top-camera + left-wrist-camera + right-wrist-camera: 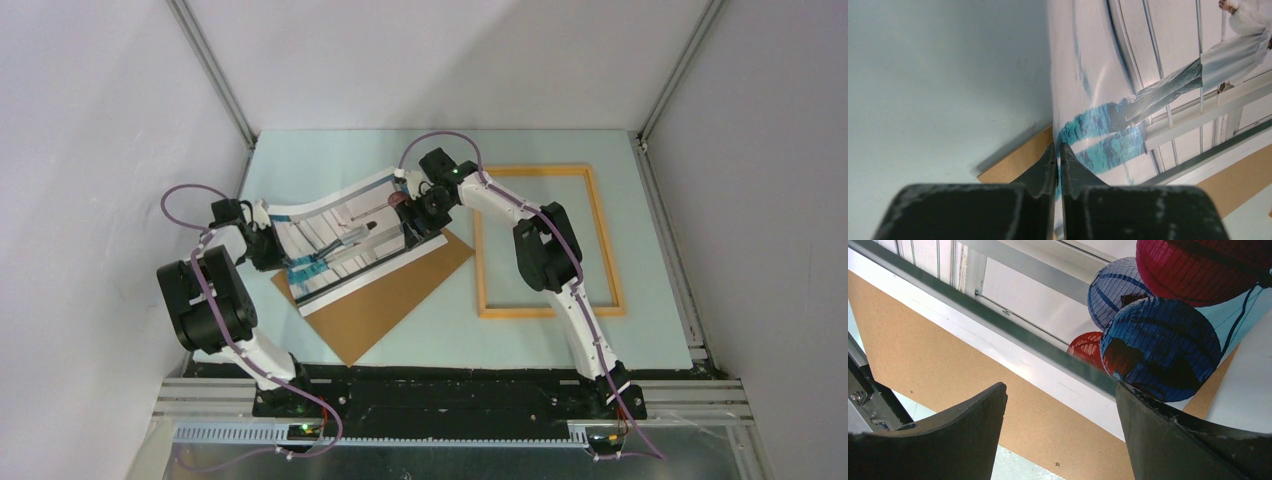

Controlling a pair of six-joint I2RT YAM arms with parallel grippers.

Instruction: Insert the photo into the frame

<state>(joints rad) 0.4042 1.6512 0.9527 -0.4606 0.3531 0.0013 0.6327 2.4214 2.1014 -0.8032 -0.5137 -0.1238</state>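
Note:
The photo [340, 240] lies curved over the brown backing board, its left end lifted. My left gripper [272, 247] is shut on the photo's left edge; in the left wrist view the fingertips [1058, 150] pinch the sheet [1158, 95] near the teal patches. My right gripper [412, 207] is open over the photo's right end. In the right wrist view its jaws [1060, 390] straddle the white border by the red and blue balls [1158, 340], holding nothing. The orange-yellow frame [480, 262] lies flat to the right with nothing inside it.
The brown backing board [395, 295] lies under the photo, angled toward the near left; it shows in the left wrist view [1018, 161] and the right wrist view [943, 360]. White walls close in the pale table [330, 160] on three sides.

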